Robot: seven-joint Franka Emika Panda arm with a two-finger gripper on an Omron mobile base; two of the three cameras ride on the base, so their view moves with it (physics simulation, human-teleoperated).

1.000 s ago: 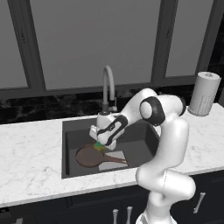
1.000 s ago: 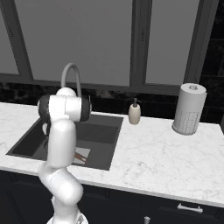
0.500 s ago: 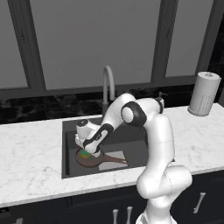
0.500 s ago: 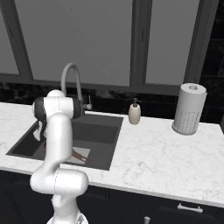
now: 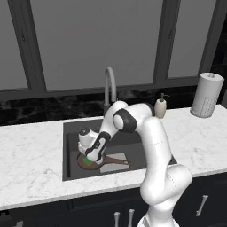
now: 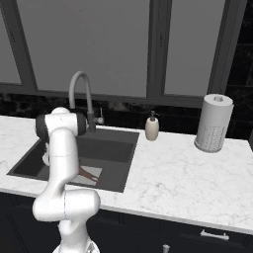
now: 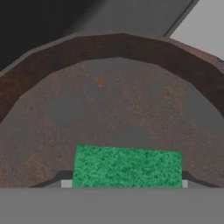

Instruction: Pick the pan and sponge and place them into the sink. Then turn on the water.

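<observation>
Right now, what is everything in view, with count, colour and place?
pan: one, dark reddish-brown, on the sink bottom, handle pointing right.
sponge: one, green, over the pan, between the tool's tips.
sink: one, dark grey, set in the counter.
faucet: one, grey gooseneck, behind the sink.
soap dispenser: one, beige, right of the faucet.
paper towel roll: one, white, far right on the counter.
counter: white marble.
tool: one, white and dark, low in the sink, shut on the sponge.
</observation>
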